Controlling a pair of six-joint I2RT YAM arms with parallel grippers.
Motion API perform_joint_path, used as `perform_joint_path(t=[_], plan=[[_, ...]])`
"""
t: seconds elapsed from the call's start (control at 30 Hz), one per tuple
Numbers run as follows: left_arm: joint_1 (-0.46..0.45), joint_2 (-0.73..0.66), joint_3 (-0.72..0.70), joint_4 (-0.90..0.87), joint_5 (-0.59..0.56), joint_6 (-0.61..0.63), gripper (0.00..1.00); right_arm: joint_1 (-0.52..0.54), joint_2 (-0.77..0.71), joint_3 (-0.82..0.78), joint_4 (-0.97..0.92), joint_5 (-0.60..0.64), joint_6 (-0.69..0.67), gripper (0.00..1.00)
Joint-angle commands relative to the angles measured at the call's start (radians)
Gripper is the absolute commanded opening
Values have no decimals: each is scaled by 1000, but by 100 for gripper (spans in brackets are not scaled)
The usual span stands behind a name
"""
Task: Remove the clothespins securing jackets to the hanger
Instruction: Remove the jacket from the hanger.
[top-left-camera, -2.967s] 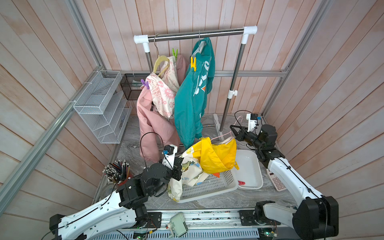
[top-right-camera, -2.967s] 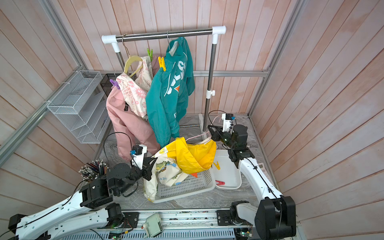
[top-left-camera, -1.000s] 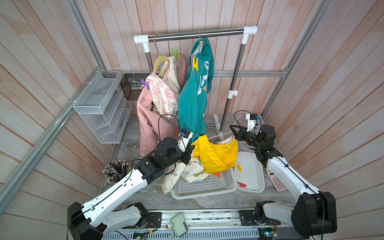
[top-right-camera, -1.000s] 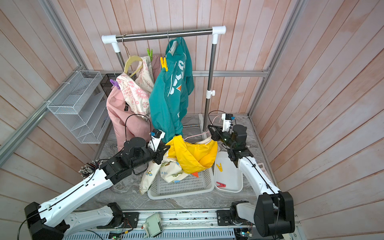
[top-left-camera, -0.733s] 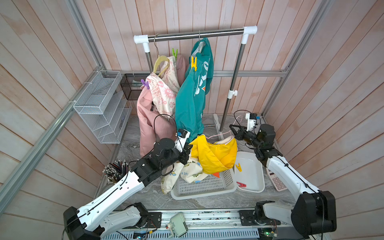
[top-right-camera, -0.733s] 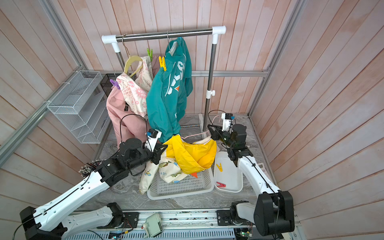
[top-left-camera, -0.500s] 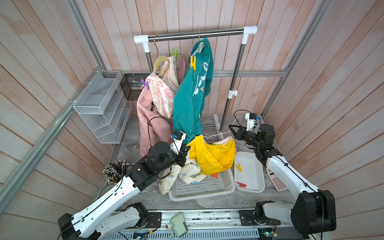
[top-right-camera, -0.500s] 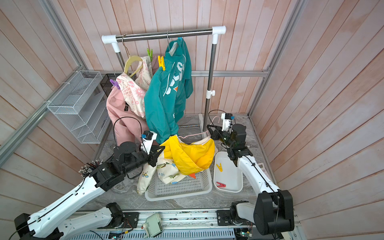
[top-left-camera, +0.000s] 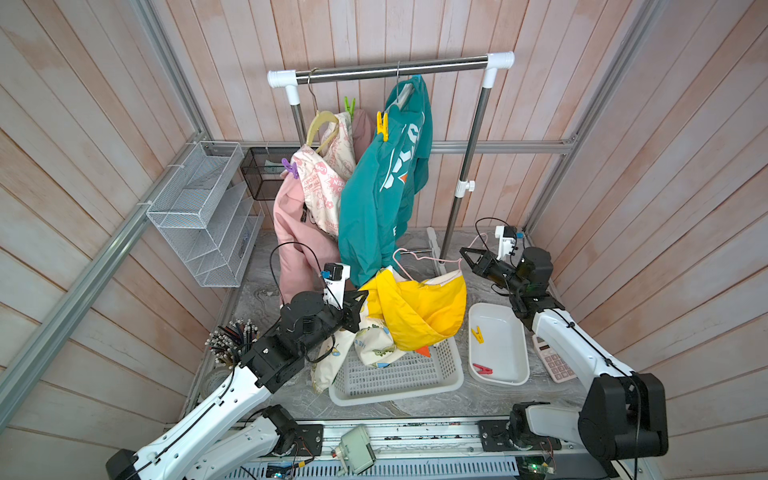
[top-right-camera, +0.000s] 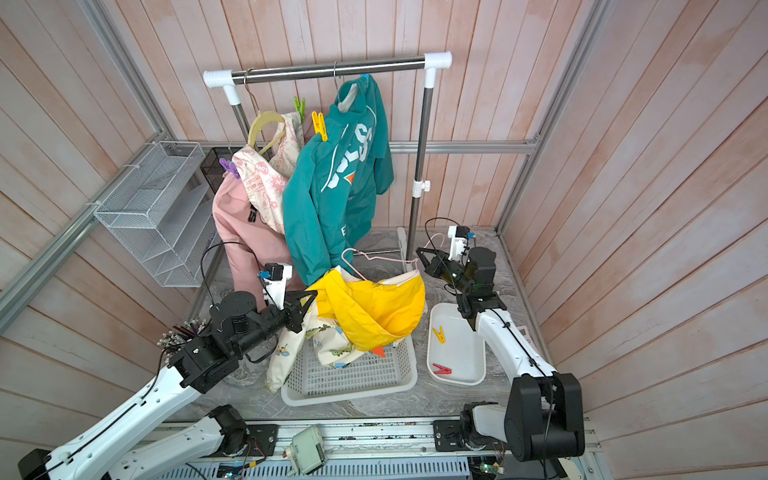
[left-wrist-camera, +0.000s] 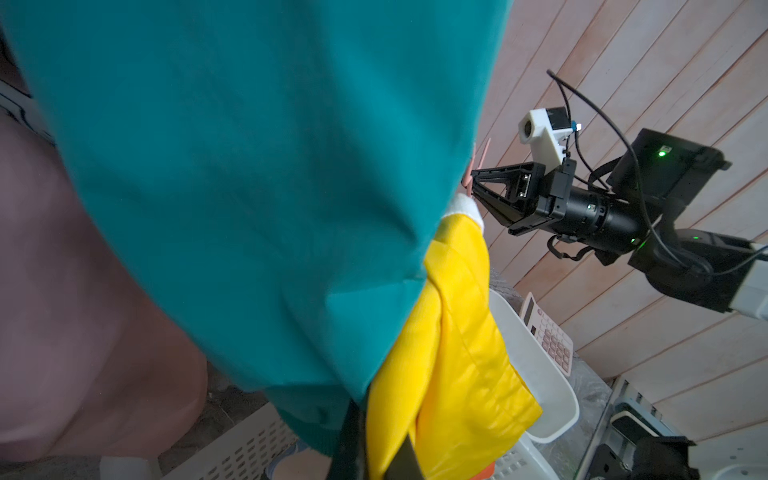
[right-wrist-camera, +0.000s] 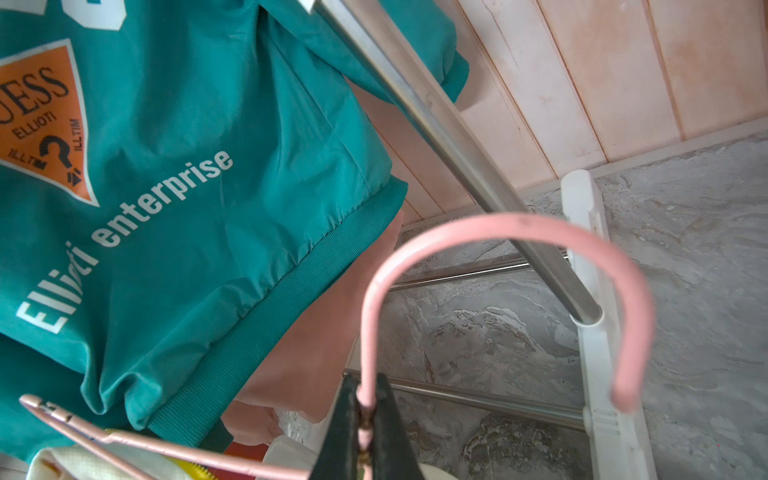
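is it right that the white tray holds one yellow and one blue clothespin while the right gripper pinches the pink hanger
Not quite. With the yellow clothespin in the white tray lies a red clothespin, not a blue one; both top views show it. The right gripper does pinch the pink hanger.

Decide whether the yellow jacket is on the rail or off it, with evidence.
Off. The yellow jacket sags over the white basket; its pink hanger is gripped by the right tool, hook clear of the rail.
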Motion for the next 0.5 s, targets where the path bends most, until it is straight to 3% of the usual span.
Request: perform_joint_path(t=[0.0, 0.27, 0.47], plan=[[17, -18, 6, 65, -4, -35, 0, -38, 17, -23, 60, 82, 19, 0], [7, 95, 55, 47, 71, -17, 0, -19, -22, -11, 130, 36, 50, 0], [-81, 158, 117, 22, -57, 5, 0, 7, -44, 12, 188, 29, 124, 0]])
